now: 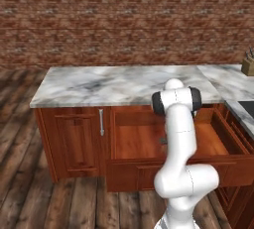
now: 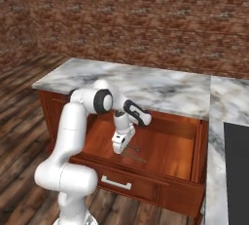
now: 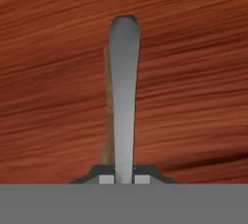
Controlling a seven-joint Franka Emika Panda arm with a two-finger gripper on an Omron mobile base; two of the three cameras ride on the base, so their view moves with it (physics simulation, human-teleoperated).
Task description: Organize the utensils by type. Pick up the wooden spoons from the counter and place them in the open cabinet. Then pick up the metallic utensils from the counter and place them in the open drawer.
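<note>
A white robot arm is seen reaching down into a wide, open drawer [image 2: 165, 156] of reddish-brown wood, pulled out from under a marble desk [image 2: 160, 88]. The gripper [image 2: 118, 150] is lowered inside the drawer, just above its plain wooden floor, at the drawer's left part in the right base view. In the hand view, a grey metal spoon [image 3: 124, 97] is clamped between the two fingertips [image 3: 107, 179], its handle pointing away from the gripper, over the drawer's wooden bottom. A thin tan-brown utensil lies just beside the spoon on the wood. To the left of the drawer, in the left base view, a narrow cabinet door with a silver bar handle [image 1: 101, 122] is set under the desk. A brick wall [image 1: 124, 20] stands behind the desk.
</note>
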